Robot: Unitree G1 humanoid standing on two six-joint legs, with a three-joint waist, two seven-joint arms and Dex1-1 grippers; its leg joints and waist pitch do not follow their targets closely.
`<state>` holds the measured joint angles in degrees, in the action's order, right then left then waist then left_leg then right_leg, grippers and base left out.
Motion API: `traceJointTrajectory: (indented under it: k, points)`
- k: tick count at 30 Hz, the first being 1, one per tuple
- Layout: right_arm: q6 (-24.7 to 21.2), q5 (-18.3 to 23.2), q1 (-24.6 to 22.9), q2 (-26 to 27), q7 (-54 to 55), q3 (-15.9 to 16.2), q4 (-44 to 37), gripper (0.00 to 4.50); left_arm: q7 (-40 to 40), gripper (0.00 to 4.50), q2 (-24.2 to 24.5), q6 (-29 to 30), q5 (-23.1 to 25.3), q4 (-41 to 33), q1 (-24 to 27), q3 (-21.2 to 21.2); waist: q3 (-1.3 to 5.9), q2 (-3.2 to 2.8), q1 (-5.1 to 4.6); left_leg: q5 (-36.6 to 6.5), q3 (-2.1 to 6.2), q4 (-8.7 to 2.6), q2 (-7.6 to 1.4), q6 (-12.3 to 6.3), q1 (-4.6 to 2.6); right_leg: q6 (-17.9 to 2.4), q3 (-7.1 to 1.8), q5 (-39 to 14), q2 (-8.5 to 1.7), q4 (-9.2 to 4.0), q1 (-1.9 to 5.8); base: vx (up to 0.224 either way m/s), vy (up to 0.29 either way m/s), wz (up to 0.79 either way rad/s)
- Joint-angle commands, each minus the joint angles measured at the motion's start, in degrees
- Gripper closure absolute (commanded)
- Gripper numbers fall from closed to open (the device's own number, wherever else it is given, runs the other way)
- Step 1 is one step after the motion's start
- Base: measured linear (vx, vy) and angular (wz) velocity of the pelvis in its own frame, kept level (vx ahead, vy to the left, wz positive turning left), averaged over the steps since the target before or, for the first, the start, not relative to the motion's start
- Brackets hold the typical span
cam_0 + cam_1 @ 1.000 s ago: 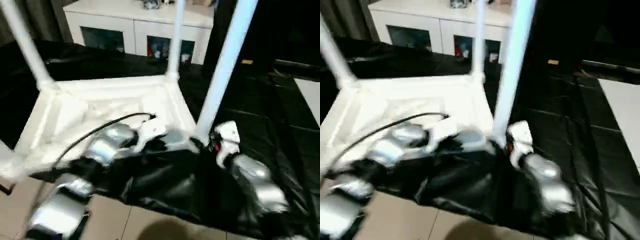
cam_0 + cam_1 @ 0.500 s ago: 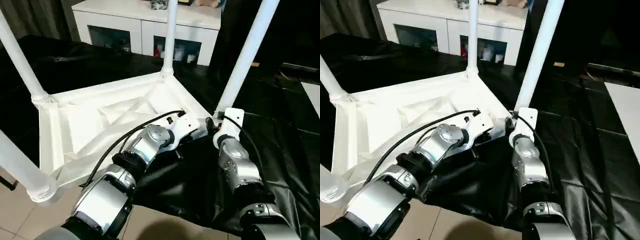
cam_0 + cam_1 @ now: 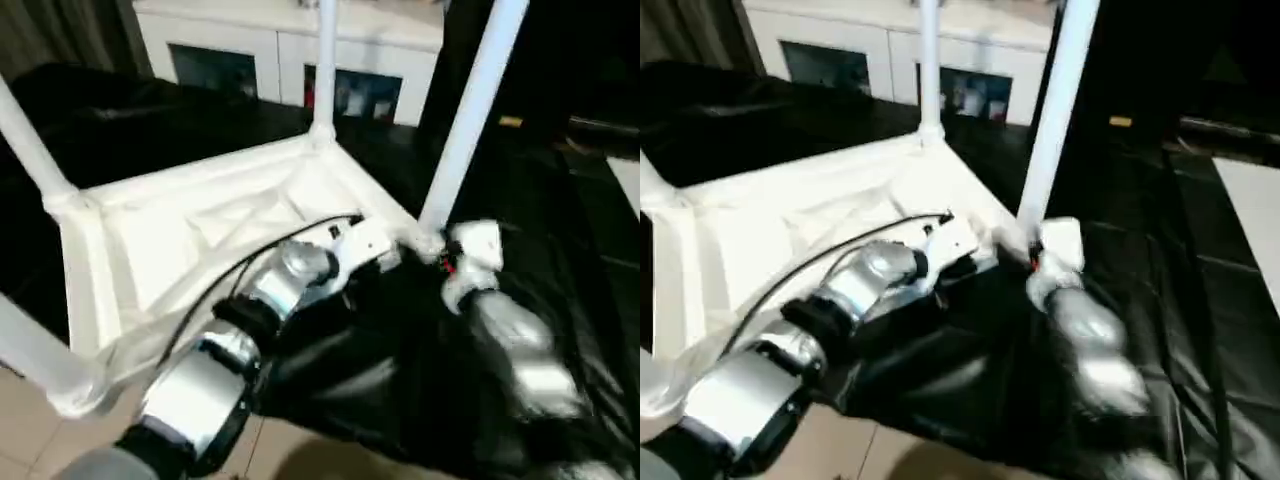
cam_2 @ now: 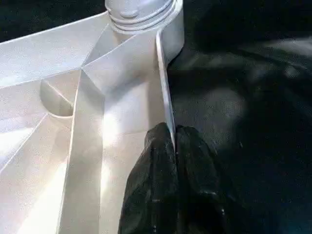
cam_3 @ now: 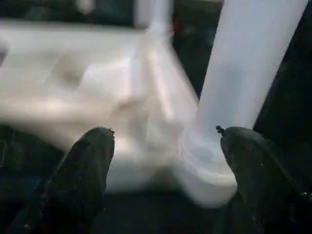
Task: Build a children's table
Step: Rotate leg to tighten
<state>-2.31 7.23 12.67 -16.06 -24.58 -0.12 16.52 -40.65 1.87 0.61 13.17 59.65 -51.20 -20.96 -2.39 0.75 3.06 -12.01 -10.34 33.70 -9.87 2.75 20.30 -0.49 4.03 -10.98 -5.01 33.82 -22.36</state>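
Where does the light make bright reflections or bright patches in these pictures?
Left eye view: glossy highlights on the black sheet and the silver left forearm. Left wrist view: a bright patch on the children's table underside, beside the left gripper, which pinches its rim. Right wrist view: the white leg is brightly lit between the open right gripper's fingers.

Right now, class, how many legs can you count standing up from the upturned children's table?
4. A far-corner leg before the cabinet, a leg beside the right gripper, a leg at the table's left corner, and a near-left leg at the picture's edge.
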Motion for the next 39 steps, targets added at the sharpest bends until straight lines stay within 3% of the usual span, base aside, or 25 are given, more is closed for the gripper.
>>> traceJointTrajectory:
  k: [1,4,6,7,8,10,12,16,20,22,23,25,27,28,29,30,31,32,34,35,37,39]
  points:
    - [0.60,0.21,-1.64,-2.49,-2.03,-1.21,-0.92,0.68,-7.46,4.50,2.11,-2.17,1.97,1.54,3.23,-3.92,2.63,0.32,0.34,-9.75,1.22,-4.26,-3.53,-6.82,0.12,-14.50,-2.96,-5.92,-4.44,-4.13,3.08,0.000,0.000,0.00]
    - [0.49,1.31,-3.89,-4.86,-2.67,-4.28,-1.18,0.68,-18.21,4.50,4.90,-8.40,1.54,-2.54,5.79,-6.80,2.34,0.40,0.36,-12.95,1.26,-4.73,-3.57,-5.25,-0.05,-12.86,-3.02,-14.77,-4.52,-4.97,2.73,0.000,0.000,0.00]
    - [-0.29,3.48,-7.34,-7.39,-8.43,-4.26,-4.08,0.68,-21.23,4.50,6.28,-11.75,1.31,-4.06,6.73,-7.53,2.18,0.36,0.42,-15.11,1.24,-4.90,-3.74,-4.46,-0.29,-12.07,-3.08,-18.17,-4.51,-5.36,2.50,0.000,0.000,0.00]
    - [-0.45,3.91,-8.38,-8.14,-10.18,-3.77,-5.04,0.68,-21.14,4.50,6.39,-12.27,1.25,-4.09,6.73,-7.39,2.17,0.14,1.02,-15.95,1.02,-4.72,-4.00,-4.46,-1.01,-12.05,-3.32,-17.11,-4.39,-5.42,2.01,0.000,0.000,0.00]
    - [-0.82,4.84,-10.71,-9.84,-14.06,-2.61,-7.23,0.68,-20.95,4.50,6.63,-13.41,1.07,-4.16,6.73,-7.02,2.15,0.05,1.09,-16.47,0.96,-4.83,-4.05,-4.62,-1.11,-12.60,-3.32,-15.43,-4.21,-5.25,1.97,0.000,0.000,0.00]
    - [-1.86,6.15,-13.41,-11.79,-18.27,-0.59,-10.01,0.68,-21.76,4.50,7.08,-14.91,1.18,-4.11,6.46,-6.98,2.19,0.20,1.47,-15.36,1.03,-4.92,-4.08,-5.18,-0.45,-12.42,-3.21,-14.18,-4.34,-5.00,2.56,0.000,0.000,0.00]
    - [-1.58,5.60,-14.60,-12.54,-19.14,0.36,-10.40,0.68,-22.18,4.50,7.41,-16.45,1.38,-4.14,6.03,-6.72,2.27,0.15,1.72,-14.34,1.19,-5.01,-4.17,-5.14,-0.19,-11.92,-3.12,-14.27,-4.53,-4.88,2.60,0.000,0.000,0.00]
    - [-0.92,4.41,-14.10,-11.71,-17.60,-0.08,-9.13,0.68,-23.20,4.50,7.97,-18.02,1.31,-4.77,5.60,-6.82,2.32,0.21,1.68,-13.78,1.18,-5.01,-4.08,-3.90,-0.25,-11.82,-3.08,-14.50,-4.54,-4.77,2.46,0.000,0.000,0.00]
    - [-1.50,5.41,-14.33,-11.38,-19.29,1.04,-10.96,0.68,-23.79,4.50,7.65,-19.54,-0.55,-5.62,6.07,-5.25,2.49,0.18,1.75,-11.61,1.07,-4.74,-4.01,-4.62,-0.17,-12.93,-3.08,-10.34,-4.58,-4.34,2.66,0.000,0.000,0.00]
    - [-1.98,6.00,-14.12,-10.30,-19.31,2.05,-12.83,0.68,-20.59,4.50,6.37,-20.88,-2.94,-6.74,6.69,-2.33,2.57,0.28,1.75,-10.57,1.01,-4.57,-3.93,-5.22,-0.03,-13.46,-3.03,-8.41,-4.54,-4.12,2.83,0.000,0.000,0.00]
    - [-2.17,6.10,-13.78,-9.74,-19.03,2.34,-13.33,0.68,-20.25,4.50,5.71,-19.48,-5.02,-7.98,7.11,-0.60,2.64,0.24,1.76,-10.17,1.01,-4.47,-3.93,-5.41,-0.06,-13.74,-3.02,-7.77,-4.59,-4.00,2.86,0.000,0.000,0.00]
    - [-2.74,6.47,-13.10,-8.68,-18.93,3.14,-14.48,0.62,-22.23,3.94,5.52,-15.24,-9.27,-12.62,8.83,1.89,2.53,0.20,1.60,-10.16,0.96,-4.62,-4.07,-5.56,-0.02,-14.30,-2.99,-8.30,-4.59,-3.98,2.85,0.000,0.000,0.00]
    - [-3.21,6.71,-12.84,-8.30,-19.56,4.01,-15.51,0.62,-23.85,3.91,6.54,-12.10,-11.63,-17.86,10.89,2.74,2.53,0.16,1.44,-10.05,0.96,-4.61,-4.20,-5.33,0.11,-15.08,-3.10,-9.22,-4.81,-3.82,2.95,0.000,0.000,0.00]
    - [-3.54,6.83,-12.78,-8.25,-20.06,4.54,-16.31,0.62,-24.84,3.80,7.43,-9.39,-13.50,-22.20,12.51,3.33,2.57,0.85,1.33,-9.52,0.95,-4.53,-4.24,-5.61,0.31,-15.22,-3.09,-8.60,-4.79,-3.67,3.01,0.000,0.000,0.00]
    - [-3.54,6.83,-12.78,-8.25,-20.06,4.54,-16.31,0.62,-24.84,3.65,7.43,-9.39,-13.50,-22.20,12.51,3.33,2.56,0.43,1.12,-8.23,1.01,-4.57,-4.29,-6.00,0.59,-15.59,-3.06,-7.16,-4.67,-3.28,2.98,0.000,0.000,0.00]
    - [-3.64,6.87,-12.77,-8.25,-20.21,4.68,-16.55,0.62,-25.12,3.53,7.70,-8.59,-14.05,-23.51,13.00,3.50,2.56,0.43,1.12,-8.23,1.01,-4.57,-4.29,-6.00,0.59,-15.59,-3.06,-7.16,-4.67,-3.28,2.98,0.000,0.000,0.00]
    - [-4.04,7.16,-12.79,-8.27,-20.84,5.10,-17.49,0.62,-26.69,3.49,9.14,-3.62,-16.90,-29.48,15.14,4.31,2.75,0.76,0.79,-7.56,0.90,-4.34,-4.44,-6.17,0.43,-15.98,-3.07,-5.55,-4.75,-2.87,3.07,0.000,0.000,0.00]
    - [-4.48,7.40,-12.71,-8.38,-21.45,5.32,-18.36,0.62,-28.84,3.49,11.92,3.21,-20.22,-37.30,17.91,5.18,2.53,0.68,0.40,-6.20,0.90,-4.23,-4.08,-7.24,1.14,-15.63,-3.05,-4.59,-4.50,-2.82,3.05,0.000,0.000,0.00]
    - [-4.76,7.62,-12.51,-8.45,-21.82,5.29,-18.61,0.62,-30.18,3.21,14.10,6.79,-21.97,-41.71,19.57,5.61,2.56,0.28,0.16,-5.66,0.60,-3.95,-4.01,-7.44,0.66,-16.07,-3.18,-4.16,-4.33,-2.63,2.58,0.000,0.000,0.00]
    - [-5.03,7.73,-12.46,-8.45,-21.99,5.23,-18.91,0.62,-31.03,3.12,15.56,9.23,-22.90,-44.87,20.82,6.00,2.45,0.57,-0.02,-6.32,0.37,-3.94,-3.90,-7.13,0.48,-15.74,-3.15,-5.87,-3.96,-2.89,2.33,0.000,0.000,0.00]
    - [-5.27,7.80,-12.12,-8.67,-22.39,5.25,-19.29,0.62,-32.77,3.04,20.15,15.82,-25.63,-52.65,23.77,7.18,2.45,0.21,0.19,-6.53,0.42,-4.07,-4.15,-6.13,0.22,-15.73,-3.17,-6.87,-3.93,-2.64,2.27,0.000,0.000,0.00]
    - [-5.38,7.87,-11.94,-8.84,-22.58,5.34,-19.42,0.62,-33.15,2.74,21.95,18.12,-26.58,-55.35,24.74,7.66,2.34,-0.13,0.26,-6.78,0.38,-4.15,-4.03,-5.46,0.02,-15.39,-3.12,-6.89,-3.51,-2.57,2.02,0.000,0.000,0.00]
